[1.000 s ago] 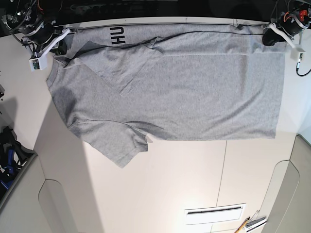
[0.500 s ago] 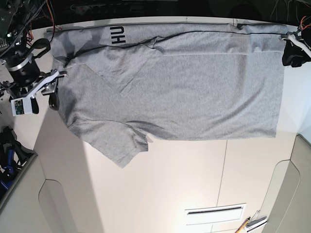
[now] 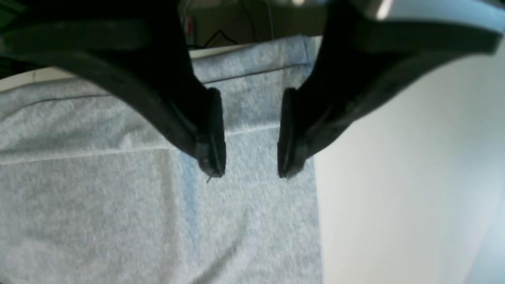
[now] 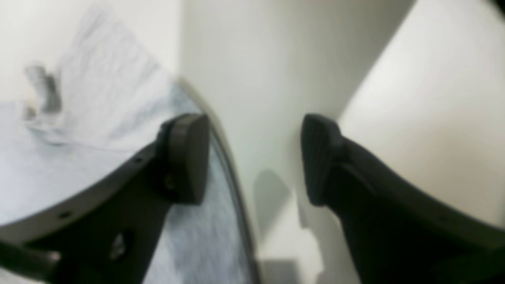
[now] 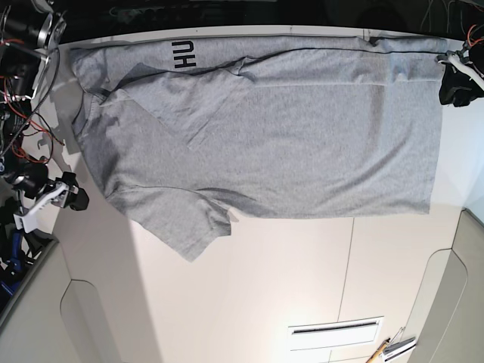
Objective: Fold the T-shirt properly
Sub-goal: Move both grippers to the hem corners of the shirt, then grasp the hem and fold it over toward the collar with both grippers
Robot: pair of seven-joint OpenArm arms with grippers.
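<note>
T-shirt (image 5: 265, 128) flat, top edge folded

Robot lab: loose wiring (image 5: 23, 113), white worktable (image 5: 249, 287)

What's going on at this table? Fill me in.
A two-armed robot is partway through folding a light heather-grey cotton T-shirt spread on the white table. One long edge is already folded over. The left gripper hovers open above the hem corner; the right gripper is open, off the shirt near the sleeve. Neither holds fabric.

One T-shirt (image 5: 272, 136); one table (image 5: 249, 287); two arms, both fingers parted.
</note>
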